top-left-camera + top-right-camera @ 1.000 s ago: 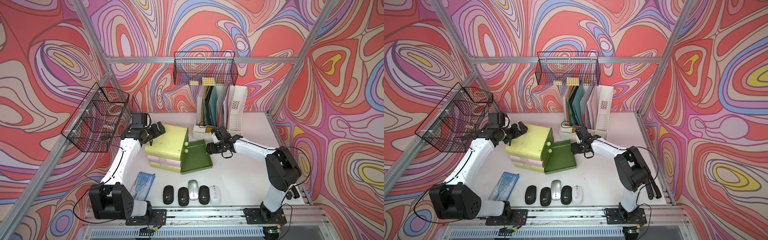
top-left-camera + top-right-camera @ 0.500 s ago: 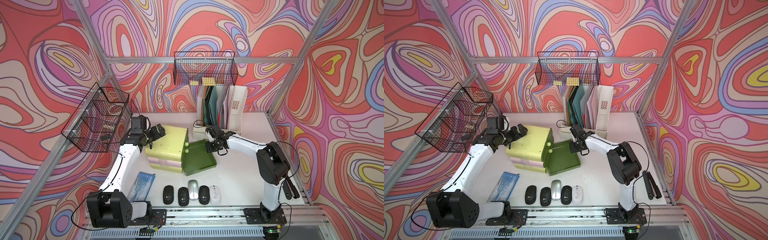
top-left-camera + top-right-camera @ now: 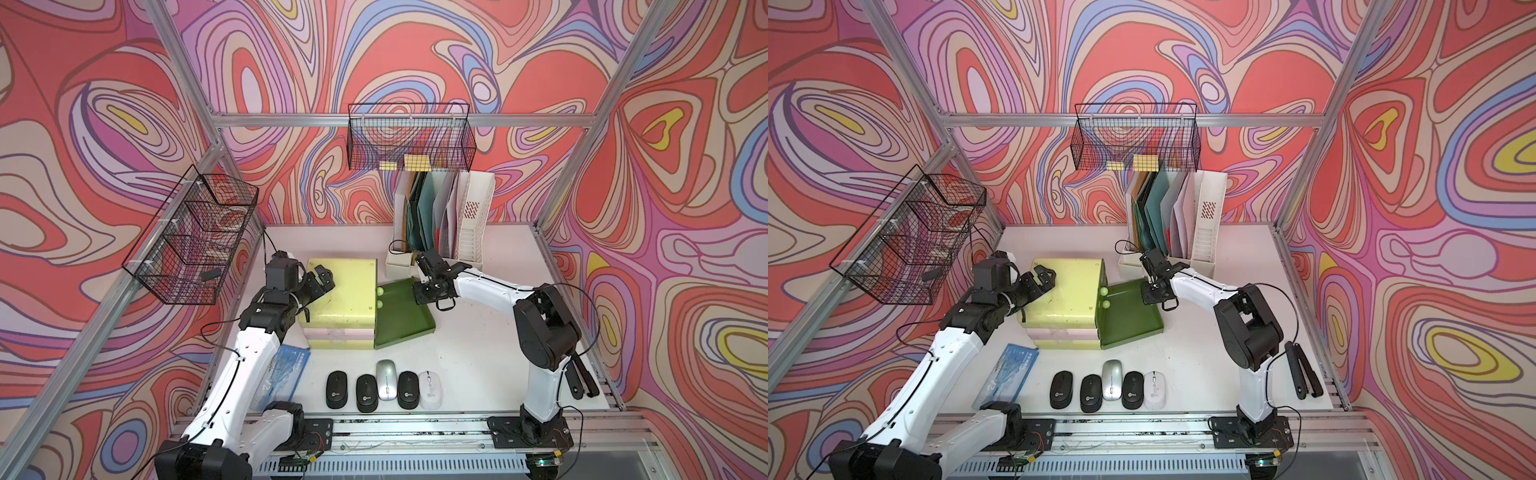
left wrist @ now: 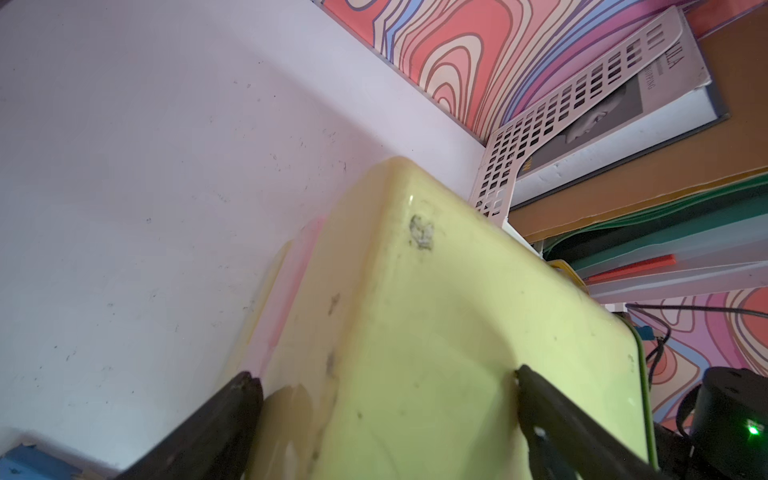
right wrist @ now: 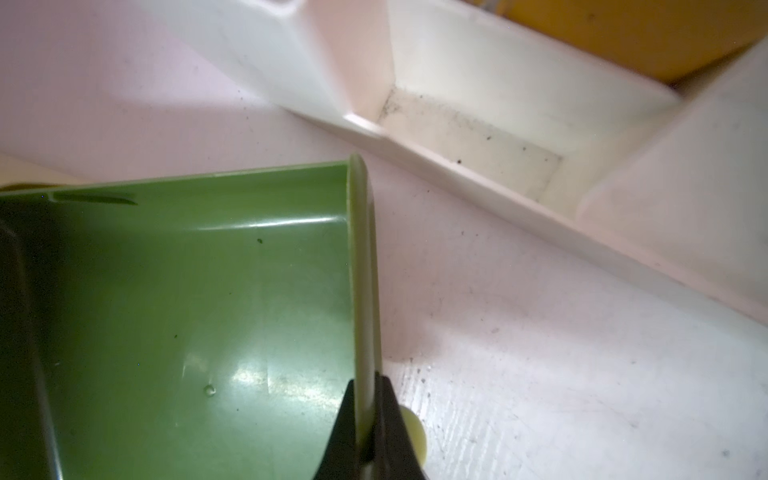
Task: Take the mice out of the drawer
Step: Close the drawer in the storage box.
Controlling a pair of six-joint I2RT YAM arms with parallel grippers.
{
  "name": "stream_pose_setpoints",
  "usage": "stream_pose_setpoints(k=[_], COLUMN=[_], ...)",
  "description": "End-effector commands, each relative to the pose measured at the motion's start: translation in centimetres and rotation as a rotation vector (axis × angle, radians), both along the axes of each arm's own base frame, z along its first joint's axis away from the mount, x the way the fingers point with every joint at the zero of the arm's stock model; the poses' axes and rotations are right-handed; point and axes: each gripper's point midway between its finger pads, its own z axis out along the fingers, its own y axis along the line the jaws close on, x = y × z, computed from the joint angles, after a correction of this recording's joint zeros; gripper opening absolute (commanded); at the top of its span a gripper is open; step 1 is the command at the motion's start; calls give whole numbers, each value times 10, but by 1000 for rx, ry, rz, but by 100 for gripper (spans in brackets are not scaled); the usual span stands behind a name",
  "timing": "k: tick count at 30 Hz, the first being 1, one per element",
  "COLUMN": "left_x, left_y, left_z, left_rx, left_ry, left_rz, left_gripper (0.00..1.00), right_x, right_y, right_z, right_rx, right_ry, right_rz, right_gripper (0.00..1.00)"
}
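Note:
Five mice lie in a row near the table's front edge in both top views: three black (image 3: 336,389) (image 3: 366,392) (image 3: 408,390), one silver (image 3: 387,379), one white (image 3: 430,390). The green drawer (image 3: 401,318) (image 3: 1127,320) stands pulled out of the yellow-green cabinet (image 3: 340,291), and nothing shows inside it (image 5: 187,311). My right gripper (image 3: 428,286) (image 5: 365,419) is shut on the drawer's front wall, beside a pale knob (image 5: 411,432). My left gripper (image 3: 322,282) (image 4: 384,378) is open, its fingers straddling the cabinet's (image 4: 436,332) top rear corner.
A white file holder (image 3: 440,220) with folders and a small white tray (image 5: 478,137) stand just behind the drawer. Wire baskets hang on the back wall (image 3: 409,143) and the left wall (image 3: 195,237). A blue packet (image 3: 282,370) lies front left and a black tool (image 3: 582,376) front right.
My right gripper shut on the drawer's front wall. The left arm shifted slightly and its gripper stayed open on the cabinet.

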Motion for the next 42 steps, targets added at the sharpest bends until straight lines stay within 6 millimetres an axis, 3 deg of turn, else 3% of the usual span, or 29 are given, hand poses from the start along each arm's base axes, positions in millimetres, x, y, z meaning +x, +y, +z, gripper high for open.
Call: stream_pose_setpoints(k=[1, 7, 16, 17, 19, 20, 23, 27, 30, 32, 35, 38, 42], left_x=[-68, -72, -56, -55, -55, -55, -56, -57, -58, -59, -60, -61, -62], left_y=[-8, -12, -26, -26, -26, -25, -23, -22, -21, -21, -21, -20, -21], left_z=[-86, -97, -106, -107, -107, -106, -105, -106, -108, -108, -109, -109, -110], left_rx=[-10, -20, -71, -70, -60, -56, -43, -37, -32, -27, -28, -26, -34], left_ry=[387, 395, 348, 351, 355, 351, 350, 353, 357, 360, 359, 357, 356], left_rz=[-10, -32, -73, -77, -78, -81, -79, -77, -77, -77, -77, -76, -78], left_gripper=[100, 100, 100, 100, 100, 100, 100, 100, 100, 100, 100, 100, 100], right_x=[8, 8, -10, -11, -10, -9, -7, -2, 5, 7, 4, -2, -13], right_y=[-14, -5, 54, 54, 44, 37, 16, -23, -61, -85, -103, -99, -67], right_z=[5, 0, 17, 18, 27, 34, 59, 76, 74, 62, 32, 9, -3], right_rx=[-41, -3, 216, 220, 204, 193, 205, 186, 174, 90, -54, -60, 24], right_ry=[-44, -33, -2, -5, -50, -83, -157, -236, -251, -241, -172, -114, -71], right_rz=[-109, -105, 10, 4, -15, -27, -66, -160, -247, -286, -290, -260, -182], right_gripper=[0, 0, 0, 14, 48, 60, 68, 69, 69, 69, 70, 70, 71])
